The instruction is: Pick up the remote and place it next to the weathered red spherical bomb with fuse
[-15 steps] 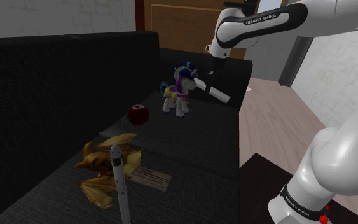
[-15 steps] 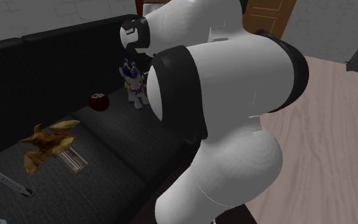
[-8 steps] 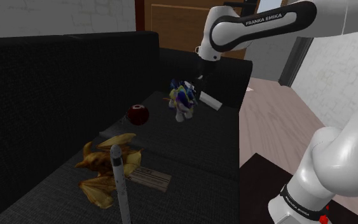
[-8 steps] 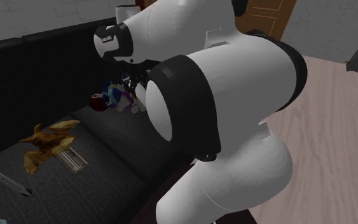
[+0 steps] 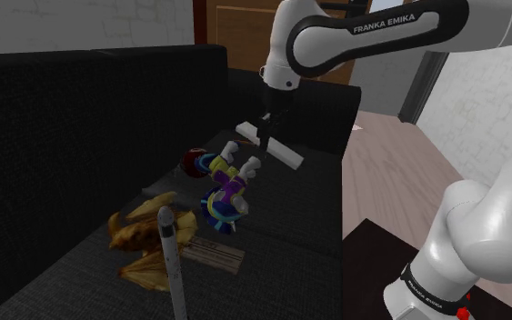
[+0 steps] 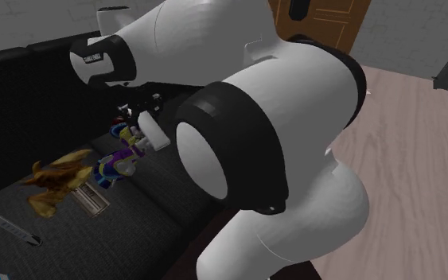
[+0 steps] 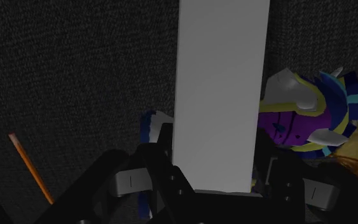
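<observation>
Remote (image 7: 219, 95) clasped in tool (image 5: 265, 138) — pony toy (image 5: 225, 186) legs-up below

The red bomb (image 5: 188, 165) is partly hidden behind the toy pony (image 5: 226, 186). In the wrist view the white remote (image 7: 219, 89) runs past the picture's edge at its far end and covers the pony's middle. The white pointed thing (image 5: 170, 264) at the sofa's (image 5: 63, 136) near end is cut off by the shoulder view's bottom edge. In the second exterior view the big arm (image 6: 238, 111) hides much of the sofa.
</observation>
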